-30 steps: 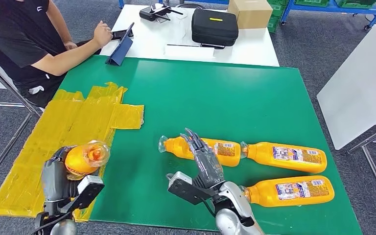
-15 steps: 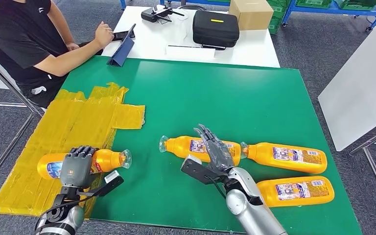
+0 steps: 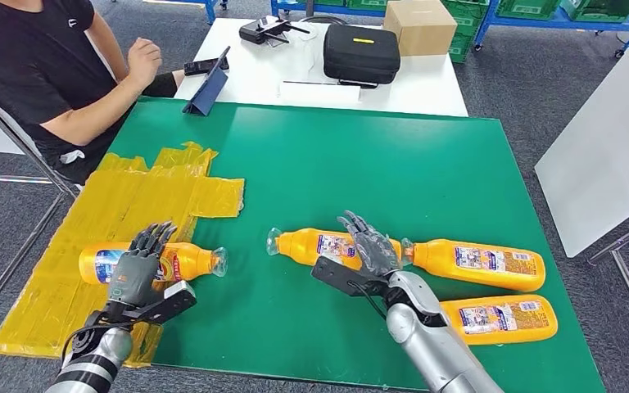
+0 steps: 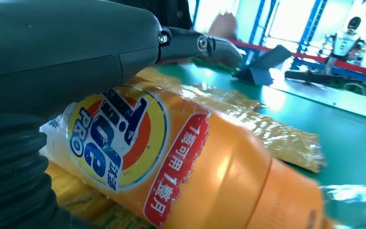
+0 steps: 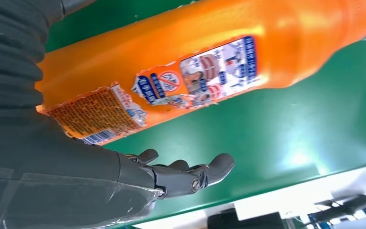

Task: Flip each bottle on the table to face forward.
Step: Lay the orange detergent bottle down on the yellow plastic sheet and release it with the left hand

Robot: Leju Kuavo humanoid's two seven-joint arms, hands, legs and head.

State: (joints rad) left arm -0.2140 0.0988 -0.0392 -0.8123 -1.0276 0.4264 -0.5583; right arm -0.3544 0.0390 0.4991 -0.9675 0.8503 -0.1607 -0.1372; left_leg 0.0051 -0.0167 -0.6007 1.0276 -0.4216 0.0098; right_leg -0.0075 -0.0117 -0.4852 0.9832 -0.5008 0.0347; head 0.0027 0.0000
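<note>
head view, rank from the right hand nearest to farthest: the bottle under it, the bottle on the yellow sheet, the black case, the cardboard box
1. Bottle directly under the right hand, mid-table.
2. Bottle on the yellow sheet, off to the left, under the left hand.
3. Black case, on the white table beyond.
4. Cardboard box, just behind the case.

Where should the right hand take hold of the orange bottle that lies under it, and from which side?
Probably around the wide labelled body, from above. The bottle lies flat on the green table, its cap to the robot's left. The right hand is over that body, fingers spread; the neck tapers and gives less hold.
</note>
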